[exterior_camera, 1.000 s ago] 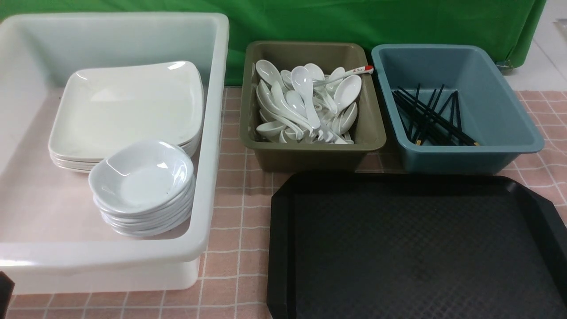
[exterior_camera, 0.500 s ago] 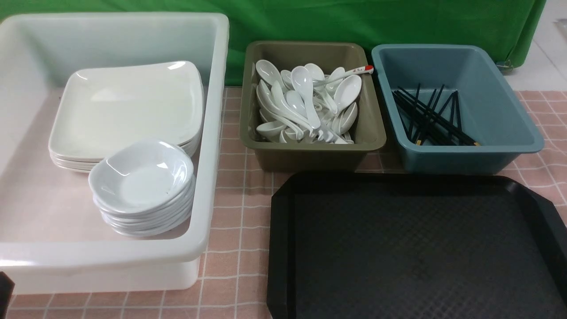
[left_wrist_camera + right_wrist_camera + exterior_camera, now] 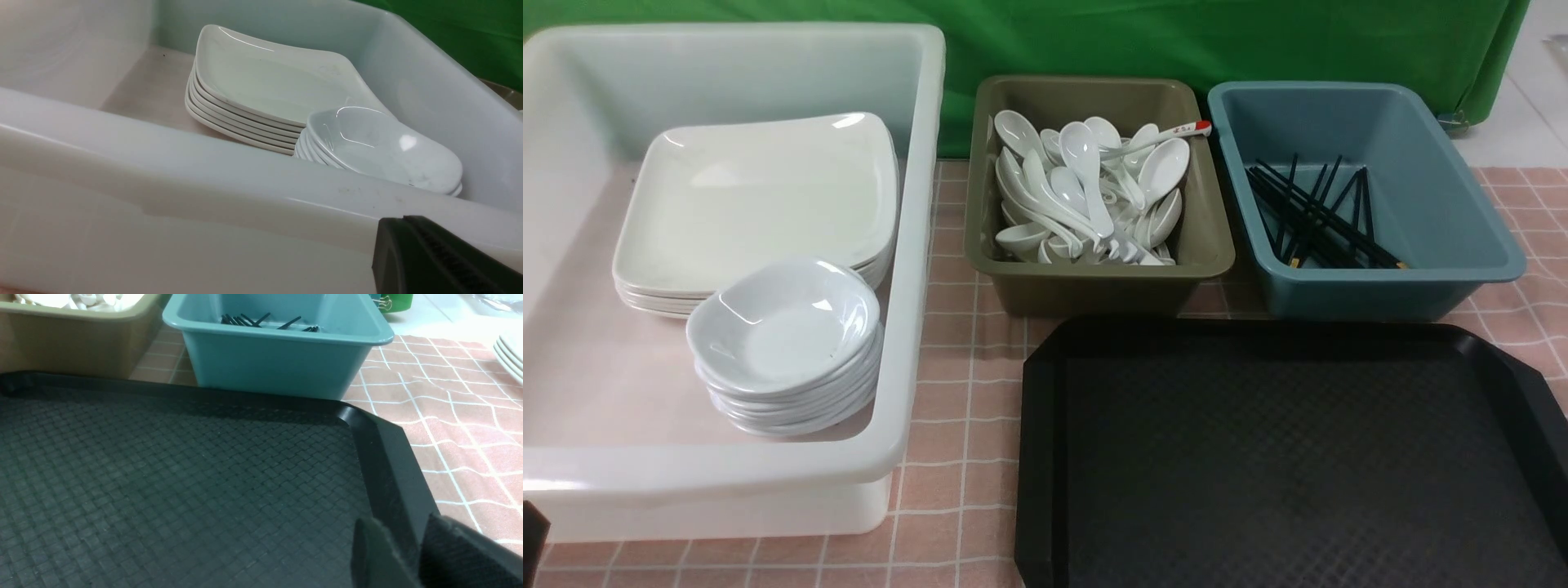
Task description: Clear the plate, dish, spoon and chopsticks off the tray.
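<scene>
tray (image 3: 1290, 457) sits at 4 o'clock in the front view, diamond-textured floor bare. my right claw (image 3: 412, 555) is part open, over the tray's near right rim. whether the pads actually press on the rim, i can't tell. my left claw (image 3: 433, 257) is pressed together, holding nothing, just outside the near wall of the white tub (image 3: 907, 245).

plate (image 3: 760, 196) tops a stack of like plates inside the tub, at 10 o'clock. small dishes (image 3: 784, 327) are stacked at the plate pile's near right corner, touching it, at about 8 o'clock. spoon (image 3: 1086, 171): plain white ones lie heaped in the olive bin (image 3: 1094, 282) at 12 o'clock, can't single one out; a red-tipped spoon (image 3: 1168, 135) rests across the heap toward the bin's far right corner. chopsticks (image 3: 1319, 216) lie loose in the blue bin (image 3: 1437, 204) at 2 o'clock, gold bands toward the near wall. bins stand just beyond the tray's far edge on the pink checked cloth (image 3: 956, 392).
</scene>
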Motion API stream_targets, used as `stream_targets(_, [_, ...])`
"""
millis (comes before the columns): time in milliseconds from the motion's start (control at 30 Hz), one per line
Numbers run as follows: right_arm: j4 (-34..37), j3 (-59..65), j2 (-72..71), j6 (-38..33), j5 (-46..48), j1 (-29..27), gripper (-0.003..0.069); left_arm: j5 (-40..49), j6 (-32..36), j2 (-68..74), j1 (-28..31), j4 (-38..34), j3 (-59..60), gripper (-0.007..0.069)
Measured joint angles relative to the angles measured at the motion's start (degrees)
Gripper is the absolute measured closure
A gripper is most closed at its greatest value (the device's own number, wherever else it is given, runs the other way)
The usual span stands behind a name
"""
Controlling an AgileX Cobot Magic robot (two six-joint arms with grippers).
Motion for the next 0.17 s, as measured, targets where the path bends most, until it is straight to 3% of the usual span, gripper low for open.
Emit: stream_targets(167, [0.0, 0.0, 0.0, 0.0, 0.0, 0.0, 0.0419, 0.0, 1.5, 0.0, 0.0, 0.0, 0.0, 0.0616])
